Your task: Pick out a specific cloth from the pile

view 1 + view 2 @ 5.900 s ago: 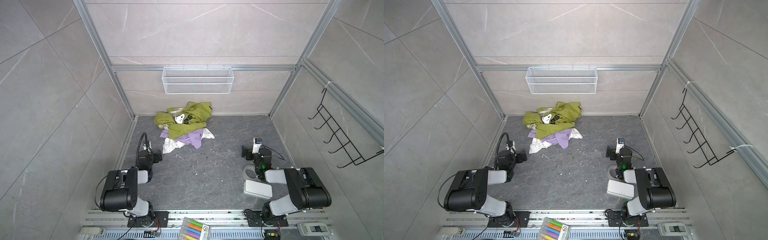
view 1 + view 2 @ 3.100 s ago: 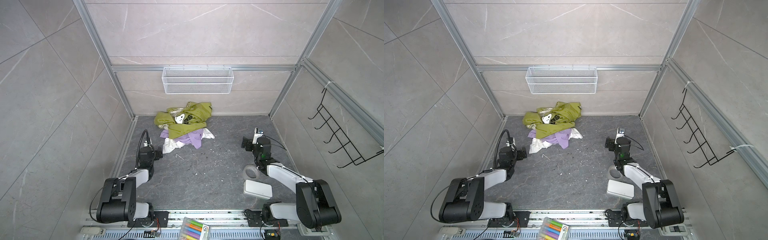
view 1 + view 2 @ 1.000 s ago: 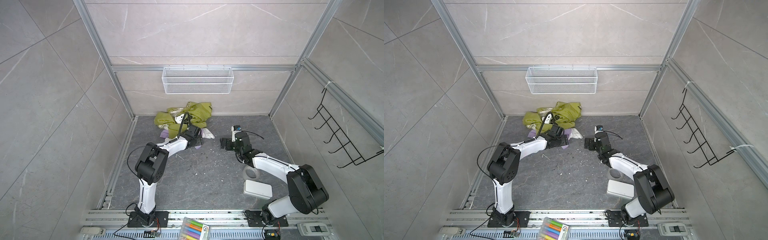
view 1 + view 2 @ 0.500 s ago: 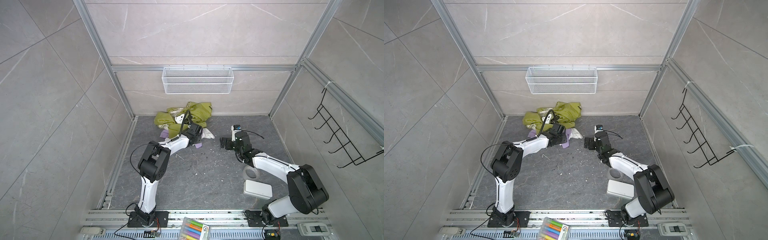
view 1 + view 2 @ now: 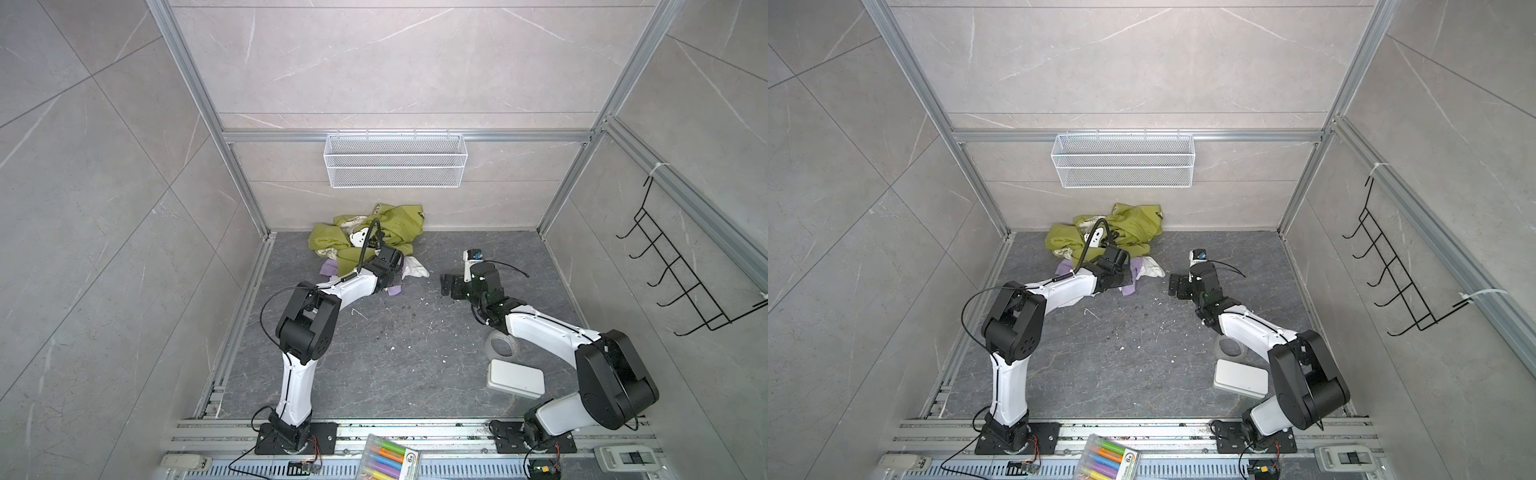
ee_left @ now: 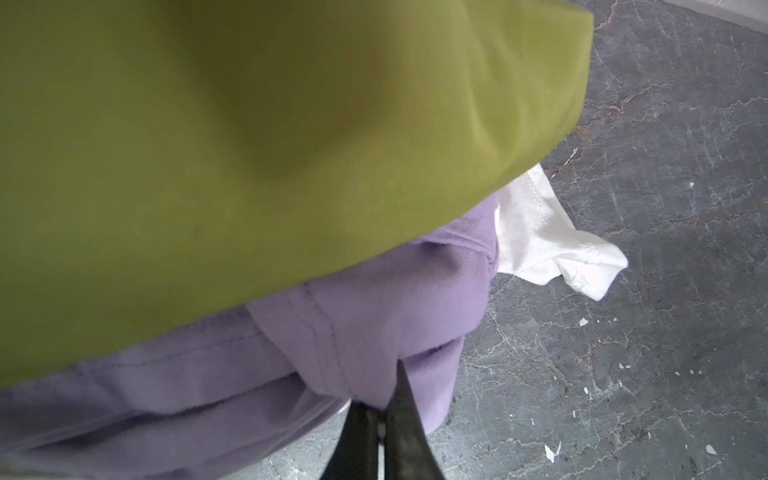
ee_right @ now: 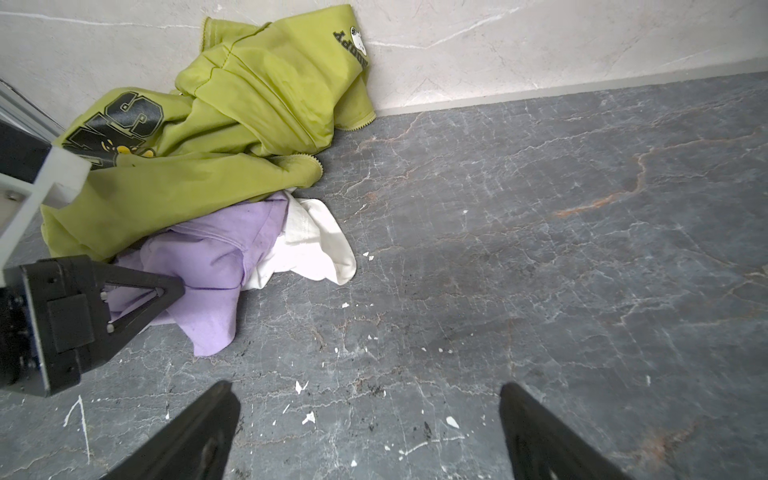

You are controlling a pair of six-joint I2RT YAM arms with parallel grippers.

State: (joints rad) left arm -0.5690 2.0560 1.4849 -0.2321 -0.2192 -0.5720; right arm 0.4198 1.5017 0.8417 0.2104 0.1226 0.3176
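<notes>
Both arms have swung forward from their folded poses at the front rail, and the left gripper (image 6: 383, 399), gaping a second ago, has snapped closed at the pile (image 5: 332, 241) against the back wall.

Much stays out of sight. The olive-green garment (image 7: 232, 124) blankets most of the cloth (image 7: 216, 257). In the left wrist view its blurred green bulk fills nearly half the frame, and only the tips of the black fingers (image 6: 357, 436) show at the picture's edge. In both top views the left wrist itself covers the point of the grip.

What does show is the left gripper's jaws pressed together on a pinched fold of the lavender cloth, close to a stitched seam, low over the dark stone floor (image 7: 540, 249). The right gripper (image 7: 368, 399) hangs low over the floor to the right of the pile in both top views. Its jaws are spread wide, holding nothing and well apart from the fabric.

The cloth lies at the pile's near edge. Its visible band runs side to side beneath the green hem, with lavender peeking out on either side of the left arm in both top views. One loose corner trails onto the floor toward the arms' bases. The white garment (image 7: 320, 249) pokes out beside the cloth, touching its right end.
</notes>
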